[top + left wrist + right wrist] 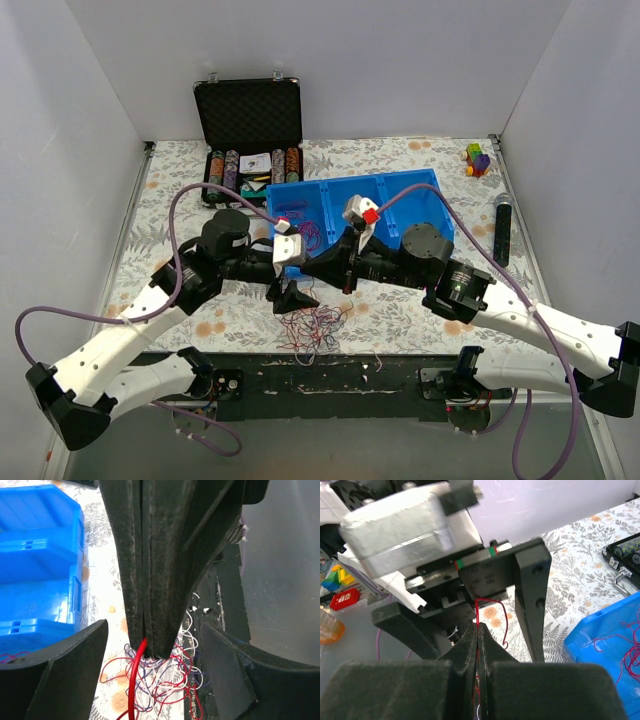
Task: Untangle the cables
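The cables (312,328) lie as a loose tangle of thin red, purple and white strands on the floral cloth at the table's near edge; in the left wrist view the cables (170,680) spread out below the fingers. My right gripper (478,629) is shut on one red cable (132,680), which rises from the pile and loops out past the fingertips. My left gripper (293,296) stands open high above the tangle. Its two fingers (65,675) straddle the right gripper's shut tips without touching the red cable.
A blue three-part bin (330,183) stands right behind the grippers, with several red and purple strands (310,232) in its left compartment. Behind it is an open black case (250,120) of chips. Toy blocks (477,158) and a black cylinder (502,230) lie at the far right.
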Tool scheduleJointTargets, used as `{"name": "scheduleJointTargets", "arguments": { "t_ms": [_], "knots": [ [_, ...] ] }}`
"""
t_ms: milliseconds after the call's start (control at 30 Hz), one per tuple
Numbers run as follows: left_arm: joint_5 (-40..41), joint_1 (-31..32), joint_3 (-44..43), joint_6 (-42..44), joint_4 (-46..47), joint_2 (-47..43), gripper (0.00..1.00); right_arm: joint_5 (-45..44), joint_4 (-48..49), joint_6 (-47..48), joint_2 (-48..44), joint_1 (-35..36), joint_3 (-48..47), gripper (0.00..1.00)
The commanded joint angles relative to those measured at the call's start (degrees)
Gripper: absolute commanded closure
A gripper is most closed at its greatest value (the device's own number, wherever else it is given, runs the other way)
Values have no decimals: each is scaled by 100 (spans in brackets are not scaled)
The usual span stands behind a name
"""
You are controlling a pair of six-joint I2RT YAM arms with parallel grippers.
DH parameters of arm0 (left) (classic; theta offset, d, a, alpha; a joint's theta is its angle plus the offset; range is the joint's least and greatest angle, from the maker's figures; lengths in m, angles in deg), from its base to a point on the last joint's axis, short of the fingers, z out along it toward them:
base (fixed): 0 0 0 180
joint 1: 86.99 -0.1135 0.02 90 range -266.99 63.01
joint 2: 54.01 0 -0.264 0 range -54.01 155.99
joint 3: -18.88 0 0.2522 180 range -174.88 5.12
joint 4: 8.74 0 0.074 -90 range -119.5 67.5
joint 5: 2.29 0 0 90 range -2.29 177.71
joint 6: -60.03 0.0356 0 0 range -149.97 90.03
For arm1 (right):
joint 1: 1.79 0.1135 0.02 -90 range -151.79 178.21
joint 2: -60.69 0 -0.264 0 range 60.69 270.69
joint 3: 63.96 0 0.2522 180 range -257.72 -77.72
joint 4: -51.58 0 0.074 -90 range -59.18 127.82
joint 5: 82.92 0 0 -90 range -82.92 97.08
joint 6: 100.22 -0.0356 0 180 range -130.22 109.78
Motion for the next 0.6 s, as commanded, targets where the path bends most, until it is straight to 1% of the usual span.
{"name": "scheduleJointTargets", "arguments": {
  "t_ms": [0, 33, 100, 133, 233, 300, 400, 467, 567],
  "knots": [
    [-499, -14, 81, -397, 479, 150, 33, -91, 580, 94, -175, 33, -251, 99],
    [-499, -14, 98, -450, 602, 168, 37, -109, 571, 102, -183, 33, -242, 99],
    [-455, -5, 72, -433, 664, 194, 50, -170, 571, 102, -209, 33, -216, 99],
    [-411, -14, 46, -398, 647, 203, 60, -205, 606, 102, -253, 33, -172, 99],
    [-324, -14, 20, -284, 577, 168, 99, -284, 703, 85, -359, 33, -84, 99],
    [-192, -22, -85, -292, 577, 150, 100, -433, 659, 94, -394, 33, -66, 97],
    [159, -23, -567, -179, 393, 185, 100, -933, 387, 50, -551, 33, 135, 61],
    [300, -31, -1016, 198, 42, 255, 100, -1189, 282, -3, -762, 33, 407, 44],
    [625, -23, -1736, 611, -371, 343, 100, -1532, 106, -38, -1123, 33, 838, 25]
  ]
}}
